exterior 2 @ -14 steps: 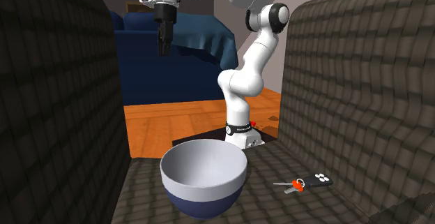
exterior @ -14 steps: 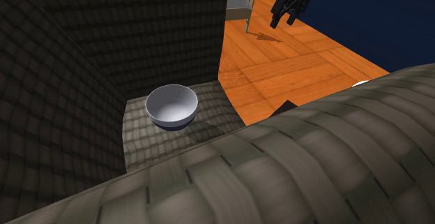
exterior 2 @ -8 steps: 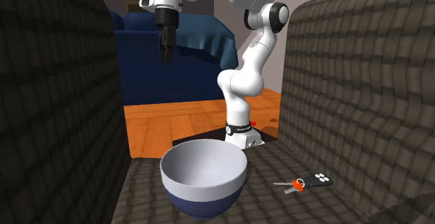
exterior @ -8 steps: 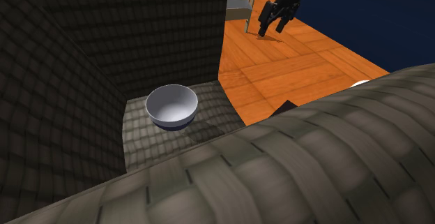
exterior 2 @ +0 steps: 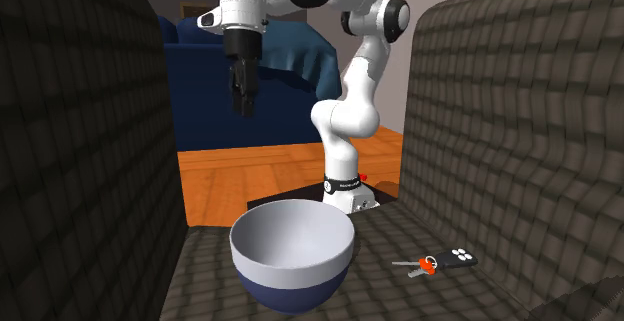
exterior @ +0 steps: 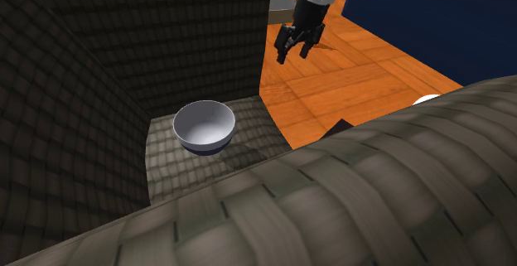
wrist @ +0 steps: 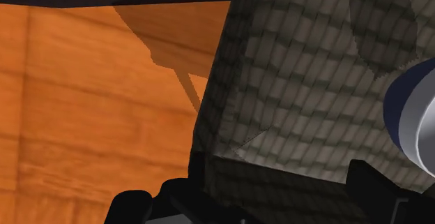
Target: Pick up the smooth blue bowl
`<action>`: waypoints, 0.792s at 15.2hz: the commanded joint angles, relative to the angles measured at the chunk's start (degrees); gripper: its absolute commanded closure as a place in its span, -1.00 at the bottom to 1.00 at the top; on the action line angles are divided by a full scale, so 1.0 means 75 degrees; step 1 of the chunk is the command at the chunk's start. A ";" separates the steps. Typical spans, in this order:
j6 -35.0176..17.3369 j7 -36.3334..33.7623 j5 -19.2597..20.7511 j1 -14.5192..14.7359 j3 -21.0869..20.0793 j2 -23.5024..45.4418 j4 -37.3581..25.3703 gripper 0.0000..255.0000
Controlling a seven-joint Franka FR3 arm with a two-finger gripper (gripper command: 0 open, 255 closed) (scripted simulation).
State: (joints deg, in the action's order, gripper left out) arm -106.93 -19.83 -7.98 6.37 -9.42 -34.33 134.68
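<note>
The bowl [exterior: 204,127] is pale grey-white inside and dark blue outside. It stands upright on a woven grey seat [exterior: 182,169], near the seat's front in the second exterior view, where the bowl [exterior 2: 292,254] is large. My black gripper [exterior: 292,53] hangs in the air over the wooden floor, up and to the shoulder view's right of the bowl and well apart from it. The same gripper [exterior 2: 243,104] points down, high above and behind the bowl. Its fingers stand apart with nothing between them. From the wrist, the gripper [wrist: 251,203] looks at the seat's corner, with the bowl's rim [wrist: 413,118] off to one side.
Tall woven cushions [exterior: 74,99] wall in the seat on both sides, and a rounded woven arm [exterior: 356,198] fills the foreground. A key fob with keys [exterior 2: 440,262] lies on the seat beside the bowl. Orange wooden floor [exterior: 348,82] and a blue bed [exterior 2: 270,89] lie beyond.
The gripper has come down and moved to the shoulder view's left, closer to the seat's corner. The bowl has stayed put.
</note>
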 commanded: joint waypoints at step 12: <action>-0.1637 -0.1814 -0.0333 0.0539 -0.1732 0.2458 -0.0840 -1.00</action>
State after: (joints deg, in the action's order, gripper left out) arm -118.19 -32.31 -10.70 10.24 -21.46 -17.83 129.35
